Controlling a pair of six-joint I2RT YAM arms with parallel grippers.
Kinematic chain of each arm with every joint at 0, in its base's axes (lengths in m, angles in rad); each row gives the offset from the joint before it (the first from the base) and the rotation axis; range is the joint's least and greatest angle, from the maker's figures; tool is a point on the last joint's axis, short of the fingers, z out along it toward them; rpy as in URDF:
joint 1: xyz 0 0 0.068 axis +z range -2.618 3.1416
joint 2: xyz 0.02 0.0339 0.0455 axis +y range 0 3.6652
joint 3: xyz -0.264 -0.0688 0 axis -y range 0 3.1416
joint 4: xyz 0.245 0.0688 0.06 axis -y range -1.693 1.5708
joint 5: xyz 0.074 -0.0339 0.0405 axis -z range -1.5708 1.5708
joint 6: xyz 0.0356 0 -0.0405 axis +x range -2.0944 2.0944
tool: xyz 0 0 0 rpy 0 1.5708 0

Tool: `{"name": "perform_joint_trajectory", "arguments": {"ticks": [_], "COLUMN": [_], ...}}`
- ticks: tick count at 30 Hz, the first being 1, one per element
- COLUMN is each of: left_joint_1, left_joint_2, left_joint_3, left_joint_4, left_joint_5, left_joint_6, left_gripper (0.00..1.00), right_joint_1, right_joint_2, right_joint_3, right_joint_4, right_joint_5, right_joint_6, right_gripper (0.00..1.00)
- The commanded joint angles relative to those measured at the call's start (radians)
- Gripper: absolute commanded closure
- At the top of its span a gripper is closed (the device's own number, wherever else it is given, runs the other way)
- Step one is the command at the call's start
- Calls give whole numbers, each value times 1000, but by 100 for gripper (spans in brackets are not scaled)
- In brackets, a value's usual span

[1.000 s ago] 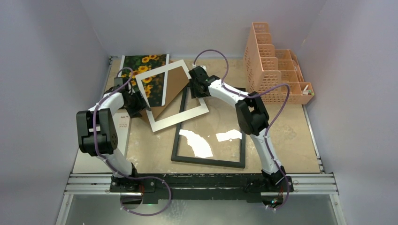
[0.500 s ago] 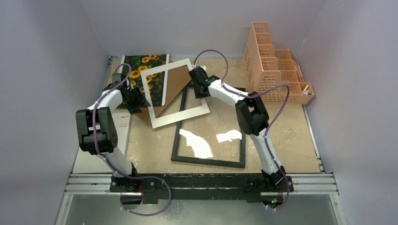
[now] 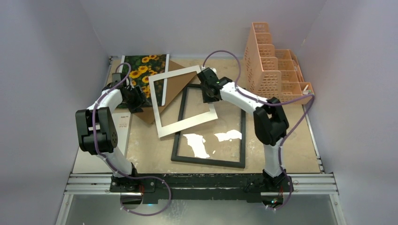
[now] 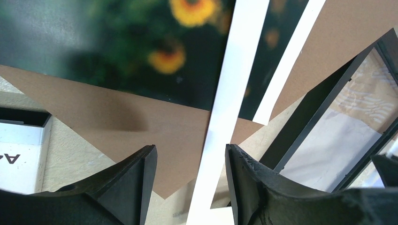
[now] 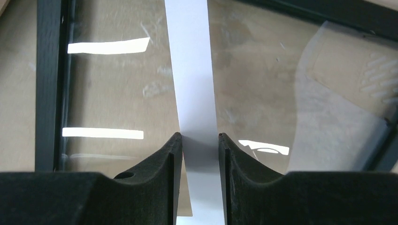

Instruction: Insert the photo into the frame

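Top external view: the right claw (image 3: 208,91), now clamped on the white mat (image 3: 187,124), has dragged it partly off the photo (image 3: 143,63) toward the frame (image 3: 209,162), likely clearing the print, far-left on the worktop, for the open left claw (image 3: 136,98).

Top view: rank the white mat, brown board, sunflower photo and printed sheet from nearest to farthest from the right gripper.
1. white mat: its right edge is pinched in the right gripper.
2. brown board: just left of the gripper, under the mat.
3. photo: at the back left.
4. printed sheet: along the table's left side.
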Motion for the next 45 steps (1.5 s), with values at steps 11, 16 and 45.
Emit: {"name": "perform_joint_trajectory", "arguments": {"ticks": [11, 16, 45], "left_joint_1": [6, -6, -165], "left_joint_2": [-44, -46, -9], "left_joint_3": [17, 9, 13], "left_joint_4": [15, 22, 97], "left_joint_5": [80, 86, 118], "left_joint_6": [-7, -9, -74], "left_gripper": [43, 43, 43], "right_joint_1": [3, -4, -41], "right_joint_2": [-344, -460, -659], "right_joint_3": [-379, -511, -762], "right_joint_4": [-150, -207, -202], "right_joint_5": [22, 92, -49], "right_joint_6": [136, 245, 242], "right_gripper": [65, 64, 62]}}
